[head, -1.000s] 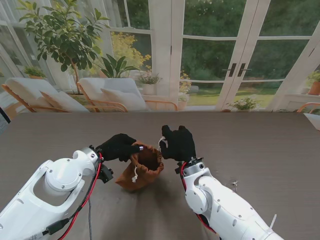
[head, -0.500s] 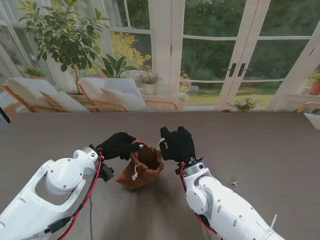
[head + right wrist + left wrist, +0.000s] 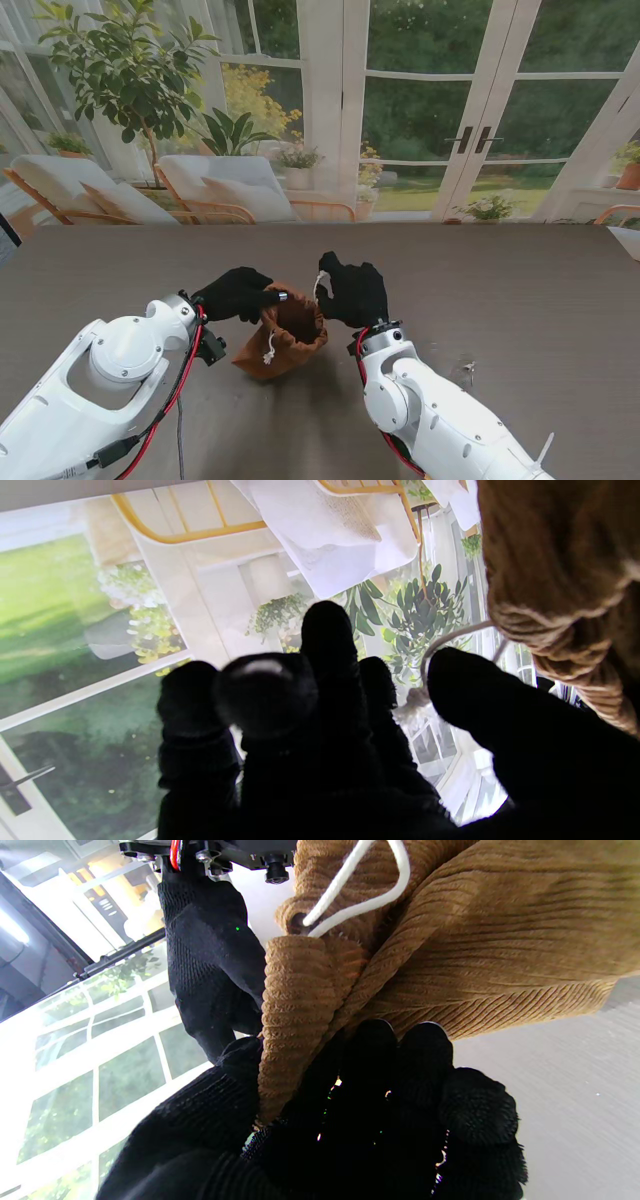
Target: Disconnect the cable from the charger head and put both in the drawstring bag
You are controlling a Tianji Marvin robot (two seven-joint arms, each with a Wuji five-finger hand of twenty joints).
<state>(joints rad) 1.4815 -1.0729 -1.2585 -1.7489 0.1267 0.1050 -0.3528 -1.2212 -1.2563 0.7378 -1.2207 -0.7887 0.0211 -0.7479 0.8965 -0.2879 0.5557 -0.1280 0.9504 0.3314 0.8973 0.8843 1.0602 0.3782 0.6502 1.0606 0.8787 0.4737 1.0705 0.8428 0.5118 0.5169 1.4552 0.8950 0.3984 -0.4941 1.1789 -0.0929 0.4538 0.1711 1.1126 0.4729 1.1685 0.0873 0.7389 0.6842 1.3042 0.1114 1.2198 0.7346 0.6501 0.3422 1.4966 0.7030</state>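
**Inspector:** Since half a second ago, right hand (image 3: 355, 290) has shifted slightly toward 9 o'clock; bag (image 3: 285, 335) and left hand (image 3: 238, 293) are much as they were.

**Clerk:** Bag position?

**Inspector:** Held up above the table (image 3: 520, 290), mid-table and near to me, between the two hands, mouth open upward. Brown ribbed cloth, with a white cord (image 3: 269, 347) hanging down its near side.

**Clerk:** Left hand?

**Inspector:** At 9 o'clock of the bag. Fingers (image 3: 430, 1050) and thumb closed on the rim, a fold of cloth pinched between them in the left wrist view.

**Clerk:** Right hand?

**Inspector:** At 2 o'clock of the bag, beside the rim. Fingers curled; a white cord loop (image 3: 450, 640) runs between thumb and fingers in the right wrist view, knot at the fingers. Whether it is firmly pinched, I cannot tell.

**Clerk:** Cable and charger?

**Inspector:** Neither can be made out; bag interior is dark.
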